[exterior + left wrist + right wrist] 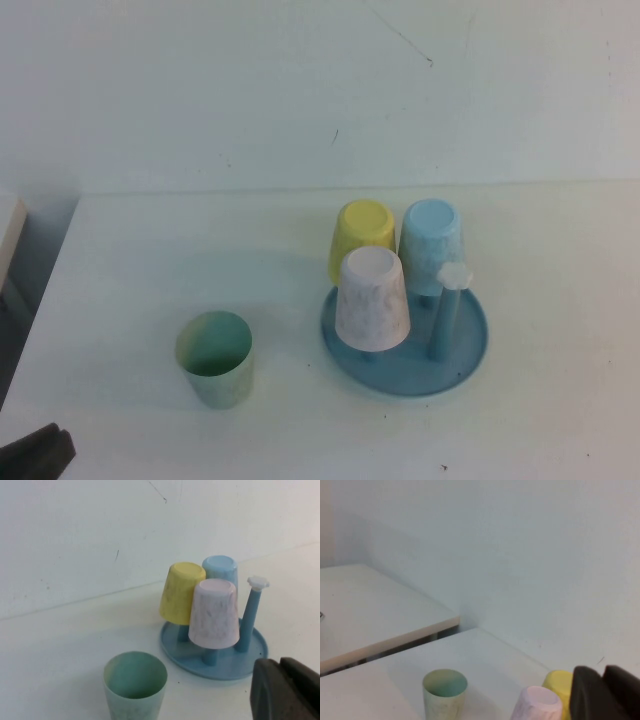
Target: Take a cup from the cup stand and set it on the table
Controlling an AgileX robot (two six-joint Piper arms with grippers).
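The pale mint-green cup (215, 360) (135, 685) (445, 692) stands upright, mouth up, on the white table (150, 260), a little left of the cup stand (400, 385) (220, 670) and apart from it. No gripper touches it. One white-capped peg (445, 310) (252, 610) on the stand is bare. My left gripper (280, 662) is shut on nothing; its dark tip (35, 450) shows low at the table's near left corner. My right gripper (602, 670) is held up in front of the stand with its fingers close together and nothing between them; the high view does not show it.
Three cups sit upside down on the stand's pegs: yellow (362, 235), light blue (432, 240) and pale pink (372, 298). A wall runs behind the table. The table's left edge (40, 300) drops off beside a second beige-edged tabletop (370, 610).
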